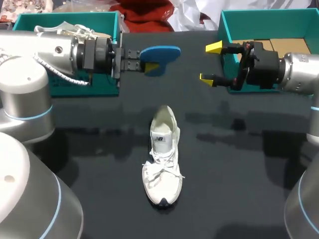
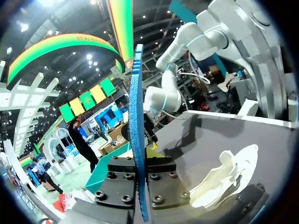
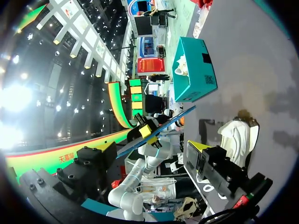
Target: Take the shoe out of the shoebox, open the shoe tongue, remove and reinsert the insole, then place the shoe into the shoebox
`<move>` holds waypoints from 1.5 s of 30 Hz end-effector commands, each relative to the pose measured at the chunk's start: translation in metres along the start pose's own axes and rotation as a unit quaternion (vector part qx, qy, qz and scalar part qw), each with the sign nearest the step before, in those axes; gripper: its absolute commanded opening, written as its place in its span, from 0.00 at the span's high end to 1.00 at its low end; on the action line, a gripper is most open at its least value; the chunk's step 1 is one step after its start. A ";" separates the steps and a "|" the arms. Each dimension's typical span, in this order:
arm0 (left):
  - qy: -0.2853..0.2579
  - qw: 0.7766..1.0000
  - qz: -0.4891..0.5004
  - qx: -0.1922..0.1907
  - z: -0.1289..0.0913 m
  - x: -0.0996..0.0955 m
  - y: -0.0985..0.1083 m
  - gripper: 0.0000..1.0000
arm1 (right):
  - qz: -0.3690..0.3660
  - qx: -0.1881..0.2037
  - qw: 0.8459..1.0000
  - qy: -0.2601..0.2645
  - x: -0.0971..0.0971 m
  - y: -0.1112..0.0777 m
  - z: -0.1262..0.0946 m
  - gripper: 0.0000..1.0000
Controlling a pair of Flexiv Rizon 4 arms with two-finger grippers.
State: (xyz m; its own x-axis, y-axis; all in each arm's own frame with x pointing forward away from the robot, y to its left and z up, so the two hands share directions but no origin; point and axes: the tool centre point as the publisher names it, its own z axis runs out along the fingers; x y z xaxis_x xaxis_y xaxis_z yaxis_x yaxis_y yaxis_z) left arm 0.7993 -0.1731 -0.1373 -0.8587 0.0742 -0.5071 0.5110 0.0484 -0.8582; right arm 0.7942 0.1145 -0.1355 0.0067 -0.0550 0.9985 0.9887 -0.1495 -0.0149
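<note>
Black tabletop (image 1: pixel 99 149), two teal boxes at far edge: left shoebox (image 1: pixel 30 22) w/ another white shoe in it, right shoebox (image 1: pixel 259 20) w/ brown cardboard inside. White sneaker (image 1: pixel 162 159) stands on its sole mid-table, apart from both boxes, toe toward the robot, heel away, tongue (image 1: pixel 160 138) up, mouth open. Left gripper (image 1: pixel 148 59) is clamped on the blue insole (image 1: pixel 162 52), held off the table beyond the heel; left wrist view shows it edge-on btwn the fingers. Right gripper (image 1: pixel 211 63) has fingers spread wide, nothing in them, hovering by the right shoebox. Looks like insole is out, reinsert is next. Imo: right gripper pins the heel or holds the tongue back, left tilts the insole's free end down, feeds it along the sole to the toe, then presses the back end flat. Risk: shoe slides and insole buckles.
</note>
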 end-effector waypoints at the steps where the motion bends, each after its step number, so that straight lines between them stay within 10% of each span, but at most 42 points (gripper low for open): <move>1: -0.013 0.993 -0.100 -0.058 -0.001 -0.004 0.002 1.00 | 0.000 -0.001 1.000 -0.002 0.000 -0.001 0.000 0.00; 16: -0.014 0.990 -0.132 -0.044 -0.001 -0.004 0.002 1.00 | 0.000 -0.001 1.000 -0.002 0.000 -0.001 0.000 0.00; 23: -0.084 0.914 -0.394 0.044 0.001 -0.017 0.000 1.00 | 0.000 -0.001 1.000 -0.002 0.000 -0.001 0.000 0.00; 27: -0.086 0.860 -0.501 0.029 -0.001 -0.019 -0.006 1.00 | 0.000 -0.001 1.000 -0.002 0.000 -0.001 0.000 0.00; 42: -0.086 0.860 -0.501 0.029 -0.001 -0.019 -0.006 1.00 | 0.000 -0.001 1.000 -0.002 0.000 -0.001 0.000 0.00; 45: -0.068 0.822 -0.563 0.046 0.002 -0.014 0.000 1.00 | 0.000 -0.001 1.000 -0.002 0.000 -0.001 0.000 0.00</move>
State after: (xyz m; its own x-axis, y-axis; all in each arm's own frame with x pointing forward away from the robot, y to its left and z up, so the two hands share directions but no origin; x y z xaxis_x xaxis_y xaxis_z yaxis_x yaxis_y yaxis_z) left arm 0.8122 -0.1739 -0.1247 -0.8344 -0.1093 0.5403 -0.5371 -0.0594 -0.8414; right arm 0.7941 0.1145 -0.1356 0.0063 -0.0549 0.9985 0.9887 -0.1494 -0.0145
